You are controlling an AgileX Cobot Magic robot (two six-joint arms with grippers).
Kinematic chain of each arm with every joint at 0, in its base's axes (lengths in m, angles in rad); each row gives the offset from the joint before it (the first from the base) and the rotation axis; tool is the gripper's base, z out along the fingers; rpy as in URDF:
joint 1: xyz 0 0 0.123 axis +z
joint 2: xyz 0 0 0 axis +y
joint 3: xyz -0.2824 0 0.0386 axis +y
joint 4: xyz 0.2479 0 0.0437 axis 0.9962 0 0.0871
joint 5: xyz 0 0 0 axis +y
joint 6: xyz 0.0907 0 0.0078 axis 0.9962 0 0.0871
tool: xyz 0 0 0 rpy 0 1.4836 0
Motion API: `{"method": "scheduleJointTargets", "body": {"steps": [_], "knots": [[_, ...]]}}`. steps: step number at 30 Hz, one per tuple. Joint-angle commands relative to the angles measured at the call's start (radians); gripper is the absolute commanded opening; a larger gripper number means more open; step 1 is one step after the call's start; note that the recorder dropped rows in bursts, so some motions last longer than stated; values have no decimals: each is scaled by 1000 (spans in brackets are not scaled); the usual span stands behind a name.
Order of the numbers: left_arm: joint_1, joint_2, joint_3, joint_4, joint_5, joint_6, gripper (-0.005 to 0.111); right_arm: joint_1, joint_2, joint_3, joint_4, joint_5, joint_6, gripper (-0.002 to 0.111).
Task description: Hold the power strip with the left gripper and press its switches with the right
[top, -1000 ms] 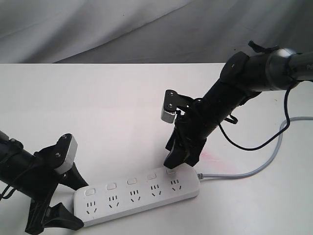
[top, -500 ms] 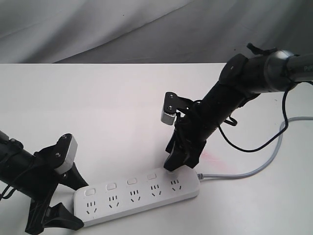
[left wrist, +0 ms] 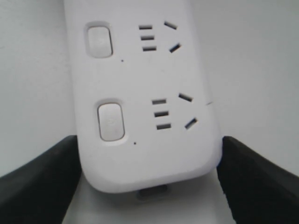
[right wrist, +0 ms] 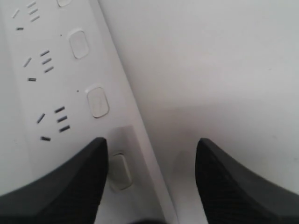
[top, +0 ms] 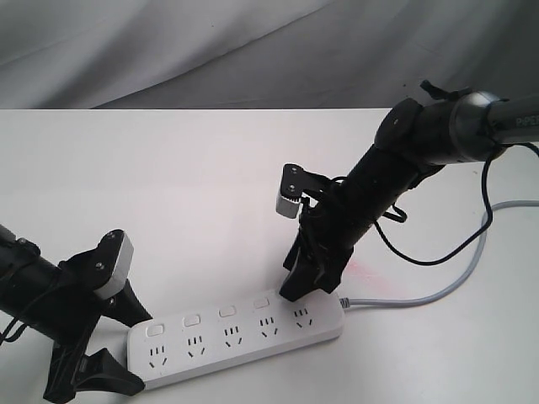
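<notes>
Pressing is the step in hand, I think: the strip (top: 236, 337) is held, and one end switch is about to be pushed.

Closest, by the front left corner of the bench (top: 168, 185), the left end effector (top: 139, 353) sits over one end of the strip. Its two black fingers (left wrist: 42, 182) are spread wide, one on each long side, and both look to touch it. So it is gripping the strip across its width.

The strip lies flat near the front edge of the bench. It runs from that grip toward the right and a bit farther back. Its five switches (top: 226, 311) make a row along the far side, one by each socket.

At the other end, the right end effector (top: 310, 282) points down at the strip. Its fingers are apart and hold nothing. One finger (right wrist: 56, 186) is over the strip, just beside the last switch (right wrist: 119, 170), the one nearest the cord (top: 438, 290). The other finger hangs over bare bench past the strip's far side. I cannot tell if either finger touches anything.

Next, I think, that finger tip must sit right on the switch and push down softly. After that comes the rest of the row, one switch at a time.

Farthest back, the grey cord curls off toward the right side of the bench.
</notes>
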Motion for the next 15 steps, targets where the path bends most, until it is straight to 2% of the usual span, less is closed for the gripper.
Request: {"method": "scheduleJointTargets", "body": {"steps": [1, 15], "knots": [[-4, 12, 3, 32, -43, -10, 55, -8, 5, 5, -25, -55, -5, 52], [-4, 12, 3, 32, -43, -10, 55, -8, -35, 5, 29, -14, -5, 52]]}}
